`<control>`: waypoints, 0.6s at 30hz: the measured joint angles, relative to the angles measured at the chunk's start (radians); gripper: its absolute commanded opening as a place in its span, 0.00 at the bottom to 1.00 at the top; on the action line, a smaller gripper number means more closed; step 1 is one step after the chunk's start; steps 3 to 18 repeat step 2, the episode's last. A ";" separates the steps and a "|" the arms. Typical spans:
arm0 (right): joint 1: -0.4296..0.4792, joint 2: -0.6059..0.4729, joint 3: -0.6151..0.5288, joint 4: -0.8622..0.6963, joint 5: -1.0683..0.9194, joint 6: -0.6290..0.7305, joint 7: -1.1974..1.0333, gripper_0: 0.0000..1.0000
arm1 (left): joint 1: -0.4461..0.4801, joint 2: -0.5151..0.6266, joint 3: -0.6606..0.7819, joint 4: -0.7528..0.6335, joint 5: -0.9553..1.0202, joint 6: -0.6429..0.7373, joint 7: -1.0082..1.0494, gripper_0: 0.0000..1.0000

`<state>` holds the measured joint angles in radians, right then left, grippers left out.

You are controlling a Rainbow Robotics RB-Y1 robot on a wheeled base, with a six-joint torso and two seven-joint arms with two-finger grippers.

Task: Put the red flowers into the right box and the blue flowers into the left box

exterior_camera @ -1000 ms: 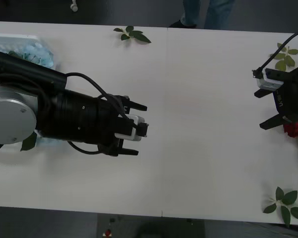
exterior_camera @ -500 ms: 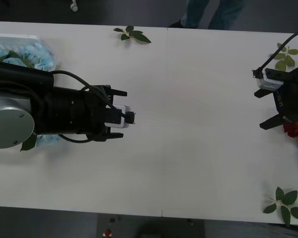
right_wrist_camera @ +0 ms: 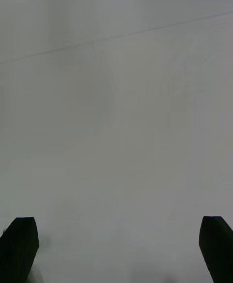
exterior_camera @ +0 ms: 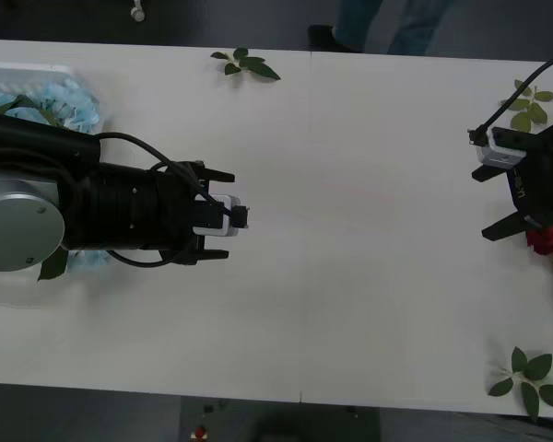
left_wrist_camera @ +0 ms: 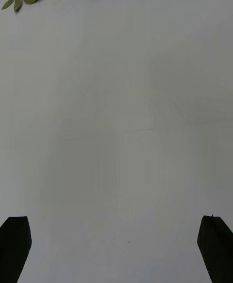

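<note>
1. White, smooth table (exterior_camera: pixel 350 276) spans the front view; loose green leaf sprigs (exterior_camera: pixel 246 63) lie near its edges.
2. Left gripper (exterior_camera: pixel 223 217) reaches out slanting down over the table's left part, black fingers spread, holding nothing; fluffy blue flowers (exterior_camera: pixel 64 101) lie in the left box (exterior_camera: pixel 37 69) behind its arm.
3. Right gripper (exterior_camera: pixel 498 203) hangs at the right edge, fingers apart; red flowers (exterior_camera: pixel 551 239) sit just beside it.

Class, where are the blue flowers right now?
In the front view, the blue flowers lie in the left box at the table's far left, partly hidden behind the robot's left arm.
</note>
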<state>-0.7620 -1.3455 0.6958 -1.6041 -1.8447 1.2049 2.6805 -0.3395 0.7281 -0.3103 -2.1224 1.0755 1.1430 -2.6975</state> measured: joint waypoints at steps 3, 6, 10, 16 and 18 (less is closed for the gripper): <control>0.000 0.000 0.000 0.000 0.000 0.000 0.000 0.97 | 0.000 0.000 0.000 0.000 0.000 0.000 0.000 1.00; 0.000 0.000 0.000 0.000 0.000 0.000 0.000 0.97 | 0.000 0.000 0.000 0.000 0.000 0.000 0.000 1.00; 0.000 0.000 0.000 0.000 0.000 0.000 0.000 0.97 | 0.000 0.000 0.000 0.000 0.000 0.000 0.000 1.00; 0.000 0.000 0.000 0.000 0.000 0.000 0.000 0.97 | 0.000 0.000 0.000 0.000 0.000 0.000 0.000 1.00; 0.000 0.000 0.000 0.000 0.000 0.000 0.000 0.97 | 0.000 0.000 0.000 0.000 0.000 0.000 0.000 1.00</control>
